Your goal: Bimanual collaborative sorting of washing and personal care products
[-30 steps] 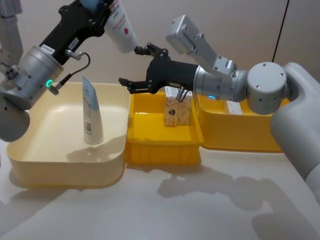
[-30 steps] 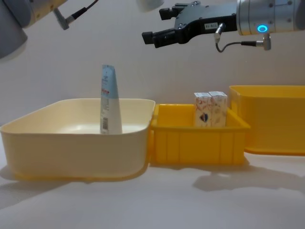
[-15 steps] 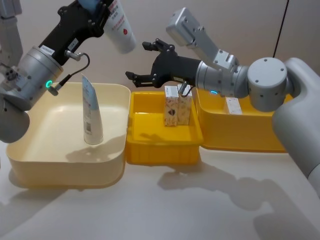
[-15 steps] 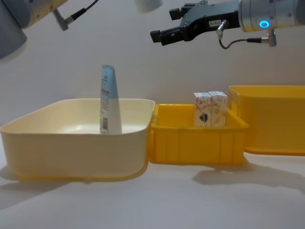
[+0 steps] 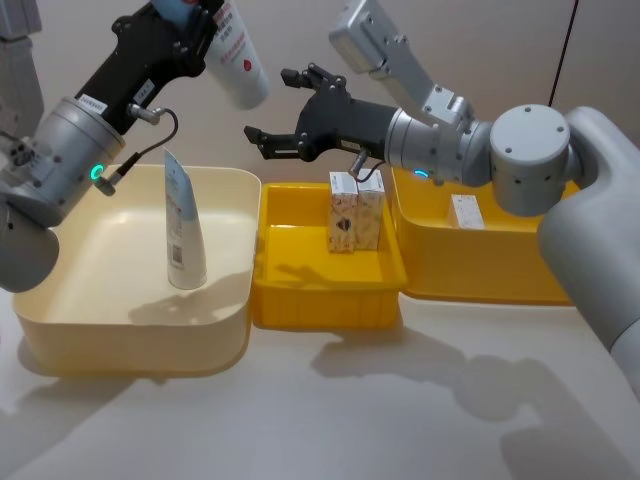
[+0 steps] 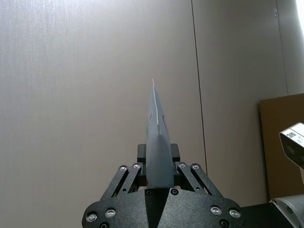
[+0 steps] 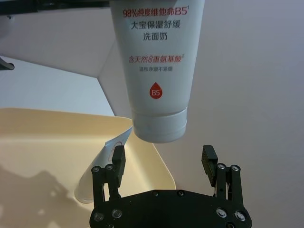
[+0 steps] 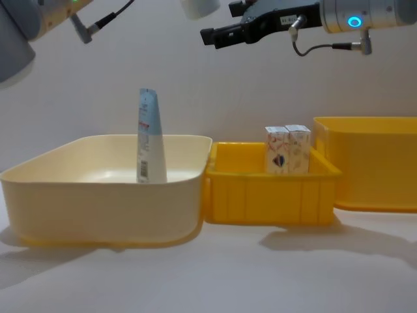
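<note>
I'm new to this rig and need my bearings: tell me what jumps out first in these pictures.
The wide tube hangs tilted, cap-down, high above the bins, its crimped end clamped in the left gripper, while the right gripper faces the cap with open fingers, not touching it. Below, a slim tube stands upright in the cream bin, and two cartons stand side by side in the small yellow bin.
</note>
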